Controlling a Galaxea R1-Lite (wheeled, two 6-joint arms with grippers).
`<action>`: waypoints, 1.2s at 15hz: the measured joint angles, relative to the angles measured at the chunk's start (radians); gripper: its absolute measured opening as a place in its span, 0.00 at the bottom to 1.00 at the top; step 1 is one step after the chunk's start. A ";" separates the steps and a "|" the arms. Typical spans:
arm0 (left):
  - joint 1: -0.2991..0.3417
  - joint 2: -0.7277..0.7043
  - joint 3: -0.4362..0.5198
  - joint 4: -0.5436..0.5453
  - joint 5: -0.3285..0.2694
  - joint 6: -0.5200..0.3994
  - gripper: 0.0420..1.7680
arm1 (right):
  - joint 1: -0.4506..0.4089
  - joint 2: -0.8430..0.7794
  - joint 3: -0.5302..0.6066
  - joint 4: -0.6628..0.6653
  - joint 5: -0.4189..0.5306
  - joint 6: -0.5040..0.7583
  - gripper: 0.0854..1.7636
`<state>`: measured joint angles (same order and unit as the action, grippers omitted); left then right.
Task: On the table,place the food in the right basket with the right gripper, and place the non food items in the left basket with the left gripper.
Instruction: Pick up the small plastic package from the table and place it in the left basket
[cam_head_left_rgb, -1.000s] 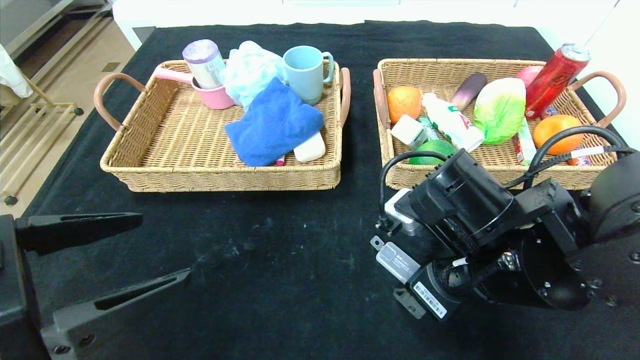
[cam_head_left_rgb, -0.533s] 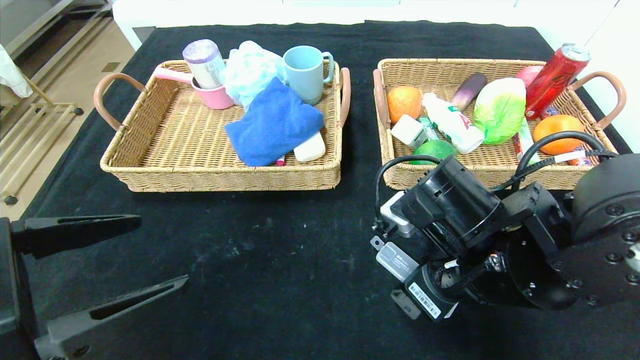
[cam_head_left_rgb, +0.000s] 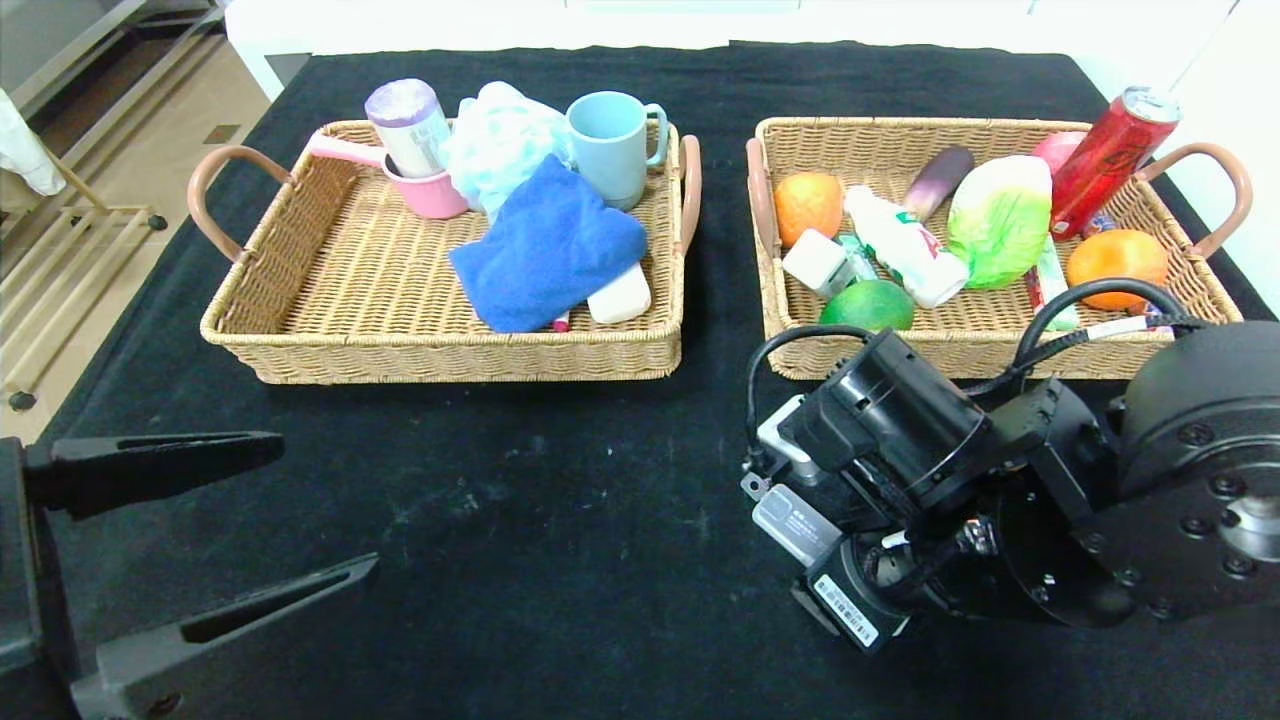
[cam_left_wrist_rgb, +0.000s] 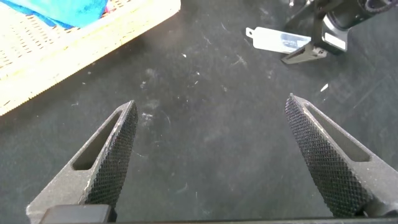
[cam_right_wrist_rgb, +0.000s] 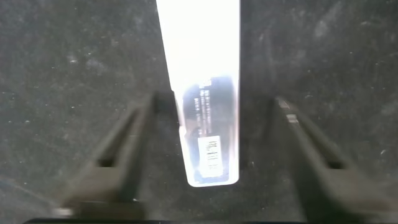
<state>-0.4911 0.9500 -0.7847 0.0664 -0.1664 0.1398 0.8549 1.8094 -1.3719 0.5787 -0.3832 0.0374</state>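
Left gripper (cam_head_left_rgb: 270, 510) hangs spread wide and empty over the black table (cam_head_left_rgb: 560, 500). Blue towel (cam_head_left_rgb: 545, 245) sits in the left basket (cam_head_left_rgb: 300, 330); cabbage (cam_head_left_rgb: 1000, 220), bottle (cam_head_left_rgb: 900, 245) and carton (cam_head_left_rgb: 818, 263) fill the right basket (cam_head_left_rgb: 1000, 355). Only the clear plastic case (cam_right_wrist_rgb: 199, 93) remains out, lying between the parted fingers of the right gripper (cam_right_wrist_rgb: 211, 162).

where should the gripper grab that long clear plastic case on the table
Grip the clear plastic case across its narrow width, on the two long edges, coming straight down from above. It lies flat on the table, so only those sides are free. The right gripper, fingers open, already straddles its labelled end.
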 joint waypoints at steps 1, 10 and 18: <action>0.000 0.000 0.000 0.000 0.000 0.000 0.97 | 0.002 0.001 0.005 0.001 0.001 0.006 0.62; 0.000 -0.001 0.005 0.000 -0.002 0.008 0.97 | 0.007 0.000 0.028 -0.001 0.000 0.015 0.34; 0.000 -0.001 0.016 -0.004 -0.005 0.030 0.97 | 0.024 -0.021 0.032 0.009 -0.001 0.024 0.34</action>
<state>-0.4911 0.9485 -0.7687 0.0626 -0.1711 0.1694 0.8789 1.7885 -1.3398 0.5877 -0.3843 0.0615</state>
